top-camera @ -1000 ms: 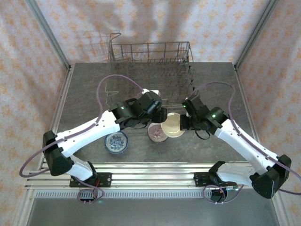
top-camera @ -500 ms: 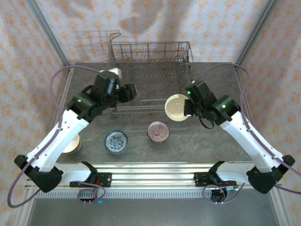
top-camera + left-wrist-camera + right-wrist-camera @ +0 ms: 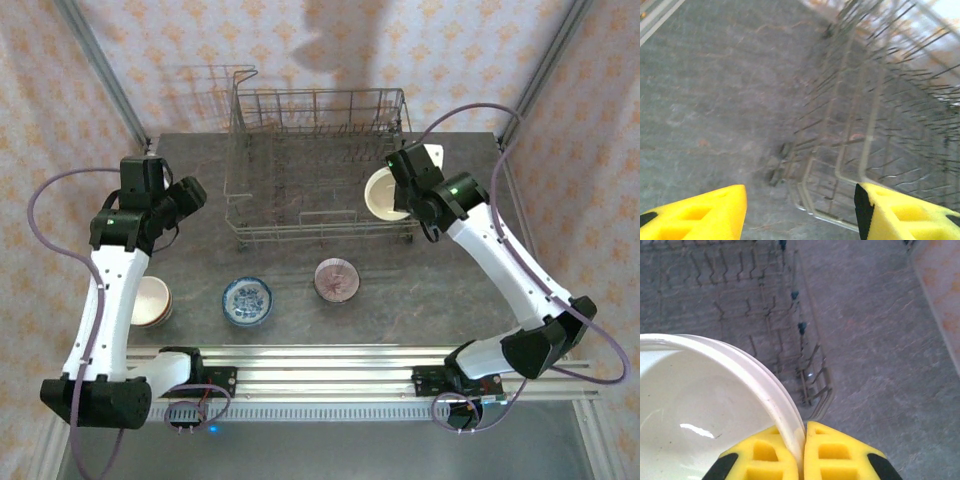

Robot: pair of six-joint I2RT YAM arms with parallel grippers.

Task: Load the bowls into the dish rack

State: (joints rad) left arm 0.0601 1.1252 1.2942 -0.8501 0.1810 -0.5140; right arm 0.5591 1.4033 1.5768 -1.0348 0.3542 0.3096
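Observation:
The grey wire dish rack (image 3: 318, 170) stands at the back middle of the table. My right gripper (image 3: 404, 198) hangs at its right end, shut on the rim of a cream bowl (image 3: 383, 193). In the right wrist view the gripper (image 3: 804, 436) pinches that bowl's (image 3: 700, 405) edge above the rack's (image 3: 765, 315) end tines. My left gripper (image 3: 190, 192) is open and empty to the left of the rack; its yellow fingers (image 3: 705, 215) frame the rack's (image 3: 875, 125) corner. A blue-and-white bowl (image 3: 247, 300) and a pinkish bowl (image 3: 336, 279) sit on the table in front.
A cream bowl (image 3: 152, 302) rests at the left edge, partly under my left arm. The table (image 3: 440, 290) is dark grey stone, bounded by metal rails and patterned walls. Purple cables loop from both arms.
My right arm lifted the cream bowl up to the rack's right end. My left arm swung from the bowls in the middle out to the rack's left side.

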